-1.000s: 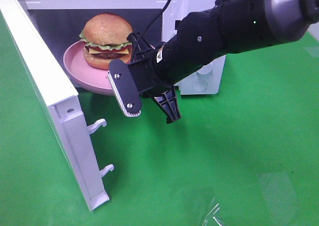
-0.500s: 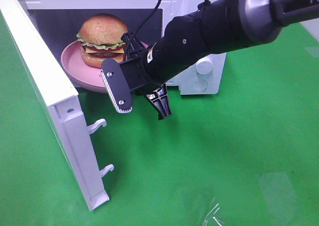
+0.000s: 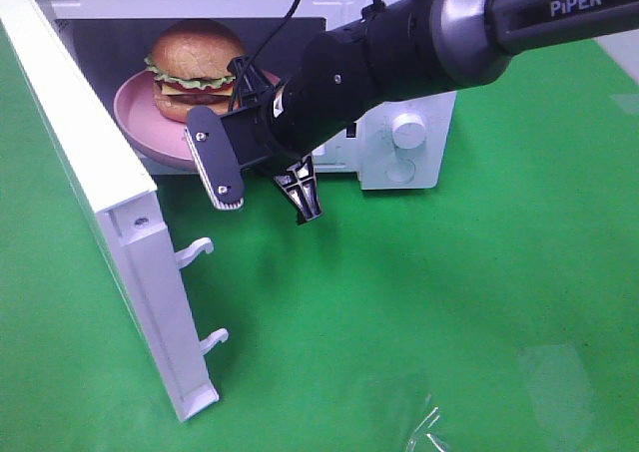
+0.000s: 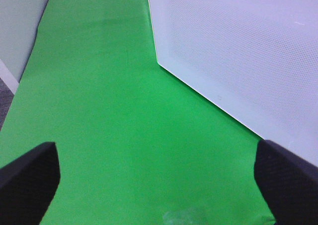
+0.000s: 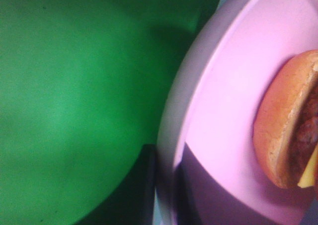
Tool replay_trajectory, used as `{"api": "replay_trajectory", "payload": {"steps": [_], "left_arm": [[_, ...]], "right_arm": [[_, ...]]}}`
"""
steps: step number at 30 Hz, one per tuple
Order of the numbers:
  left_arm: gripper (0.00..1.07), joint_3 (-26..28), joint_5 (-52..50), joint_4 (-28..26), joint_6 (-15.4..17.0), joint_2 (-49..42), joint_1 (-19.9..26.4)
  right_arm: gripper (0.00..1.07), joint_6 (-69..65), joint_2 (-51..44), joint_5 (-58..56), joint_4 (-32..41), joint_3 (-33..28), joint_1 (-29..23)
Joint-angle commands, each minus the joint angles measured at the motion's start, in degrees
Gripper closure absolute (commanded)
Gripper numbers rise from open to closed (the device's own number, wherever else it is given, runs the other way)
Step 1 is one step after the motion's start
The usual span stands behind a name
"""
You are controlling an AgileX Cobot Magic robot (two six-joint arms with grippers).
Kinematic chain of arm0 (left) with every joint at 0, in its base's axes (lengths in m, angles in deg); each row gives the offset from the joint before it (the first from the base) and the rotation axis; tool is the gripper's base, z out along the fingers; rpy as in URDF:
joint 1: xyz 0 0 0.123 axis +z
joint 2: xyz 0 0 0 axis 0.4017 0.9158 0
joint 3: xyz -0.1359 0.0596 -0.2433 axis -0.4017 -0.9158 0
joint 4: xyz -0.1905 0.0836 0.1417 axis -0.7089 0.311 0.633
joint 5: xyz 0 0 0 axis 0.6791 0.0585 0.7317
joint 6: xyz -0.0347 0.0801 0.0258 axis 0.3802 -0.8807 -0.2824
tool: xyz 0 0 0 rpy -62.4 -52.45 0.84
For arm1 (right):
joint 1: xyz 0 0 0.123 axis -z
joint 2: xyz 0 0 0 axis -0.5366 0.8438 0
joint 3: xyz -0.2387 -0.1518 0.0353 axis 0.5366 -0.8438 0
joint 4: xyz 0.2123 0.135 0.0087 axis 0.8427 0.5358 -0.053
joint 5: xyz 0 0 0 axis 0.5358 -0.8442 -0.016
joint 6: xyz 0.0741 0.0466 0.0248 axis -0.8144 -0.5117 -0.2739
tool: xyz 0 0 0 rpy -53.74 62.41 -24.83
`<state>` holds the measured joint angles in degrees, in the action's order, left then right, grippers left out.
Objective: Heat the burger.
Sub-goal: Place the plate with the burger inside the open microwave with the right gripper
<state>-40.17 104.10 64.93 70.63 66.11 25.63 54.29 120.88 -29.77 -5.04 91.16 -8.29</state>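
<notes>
Nearest you, the worktop is covered by a green cloth (image 3: 419, 302), matte and smooth, with a scrap of clear crinkled film (image 3: 429, 427) by its near edge. Your left gripper (image 4: 156, 183) hangs over that cloth with its jaws spread wide and nothing between them. Its dark, finely pebbled fingertips (image 4: 27, 180) frame the green cloth, with a white panel (image 4: 238, 51) stippled with fine dots beyond them.

Further in, the microwave's door (image 3: 90, 183) stands swung open toward the near left corner. It is a thick white plastic slab with two hooked latches (image 3: 195, 250) on its edge. Past it, your right gripper (image 3: 218, 163), black with a pale ribbed pad, is clamped tight on the near rim of the pink plate (image 3: 135, 125). The right wrist view shows that rim running in between the dark jaws.

The plate is round, smooth and glossy, with a shallow raised rim. It is in the mouth of the microwave (image 3: 384, 168), its far half inside the grey cavity. You cannot tell whether it touches the cavity floor.

The burger (image 3: 195, 68) sits on the plate's far half, inside the opening, and is clearly narrower than the plate. It has:
- a glossy golden-brown domed bun on top
- a frilled green lettuce edge
- a yellow cheese slice
- a red tomato band
- a dark patty
- a paler, matte bottom bun

At the cavity's right side, the boxy white control panel carries a round knob (image 3: 407, 129).
</notes>
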Motion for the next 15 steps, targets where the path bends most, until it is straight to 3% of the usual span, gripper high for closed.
{"api": "replay_trajectory", "payload": {"steps": [1,15], "left_arm": [[0.07,-0.17,-0.34,-0.29,0.23,-1.15,0.17],[0.07,-0.17,-0.34,-0.29,0.23,-1.15,0.17]], "right_arm": [[1.07,-2.98,0.23,3.27,-3.09,3.21,-0.06],[1.07,-12.78,5.61,-1.83,-12.20,13.52,-0.06]]}}
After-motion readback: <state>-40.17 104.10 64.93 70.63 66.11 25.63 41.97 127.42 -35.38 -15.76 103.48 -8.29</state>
